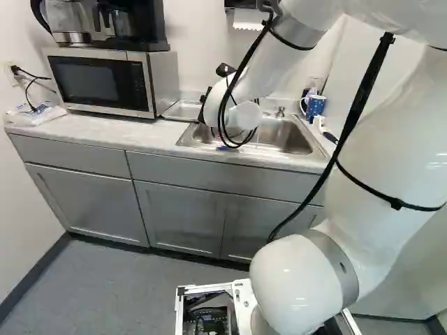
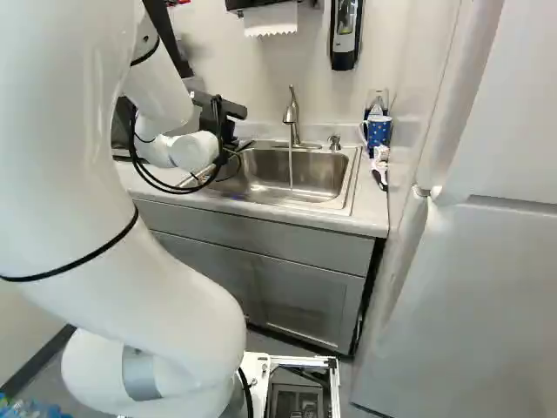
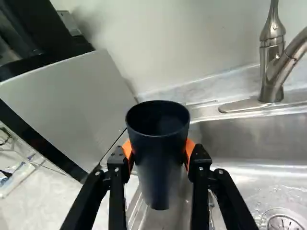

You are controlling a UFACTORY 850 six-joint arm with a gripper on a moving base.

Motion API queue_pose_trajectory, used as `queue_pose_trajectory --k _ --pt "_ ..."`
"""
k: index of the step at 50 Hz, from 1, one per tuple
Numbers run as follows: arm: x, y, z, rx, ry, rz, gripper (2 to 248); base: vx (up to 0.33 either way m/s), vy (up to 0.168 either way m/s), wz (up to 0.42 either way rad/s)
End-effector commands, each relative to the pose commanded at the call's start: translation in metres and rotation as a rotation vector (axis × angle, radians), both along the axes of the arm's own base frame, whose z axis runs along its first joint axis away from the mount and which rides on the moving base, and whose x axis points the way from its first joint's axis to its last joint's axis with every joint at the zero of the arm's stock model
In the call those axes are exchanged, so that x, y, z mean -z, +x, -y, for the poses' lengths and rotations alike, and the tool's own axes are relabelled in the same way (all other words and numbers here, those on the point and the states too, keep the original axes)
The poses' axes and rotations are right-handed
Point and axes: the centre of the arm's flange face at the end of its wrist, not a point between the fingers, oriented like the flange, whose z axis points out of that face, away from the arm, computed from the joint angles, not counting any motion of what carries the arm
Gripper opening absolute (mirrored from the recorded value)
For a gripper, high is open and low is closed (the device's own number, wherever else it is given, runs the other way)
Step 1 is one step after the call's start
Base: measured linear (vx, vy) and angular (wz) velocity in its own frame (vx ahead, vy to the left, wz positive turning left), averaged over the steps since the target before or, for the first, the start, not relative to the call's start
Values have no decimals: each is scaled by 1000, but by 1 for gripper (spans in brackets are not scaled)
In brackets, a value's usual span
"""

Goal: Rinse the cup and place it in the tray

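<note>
Beside the left part of the sink, in the right base view, is my black gripper (image 2: 228, 131), its fingertips hidden. The wrist view has the gripper (image 3: 159, 152) shut on a dark blue cup (image 3: 158, 170), with orange pads against both sides. The cup's open rim faces up, and its inside looks dark. Below the cup lie the metal edge and floor of the sink area. A metal tray (image 1: 183, 110) sits between microwave and sink, partly hidden by the arm in the left base view.
Water runs from the faucet (image 2: 292, 117) into the sink basin (image 2: 318, 174). The microwave (image 1: 105, 82) stands beside the tray, its side close to the cup in the wrist view. A blue dotted mug (image 2: 378, 131) and a brush (image 2: 380, 170) are at the counter's right end.
</note>
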Motion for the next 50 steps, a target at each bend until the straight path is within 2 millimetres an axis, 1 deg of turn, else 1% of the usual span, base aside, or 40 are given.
queue_pose_trajectory --k 50 --pt "0 0 0 89 508 -106 123 0 0 0"
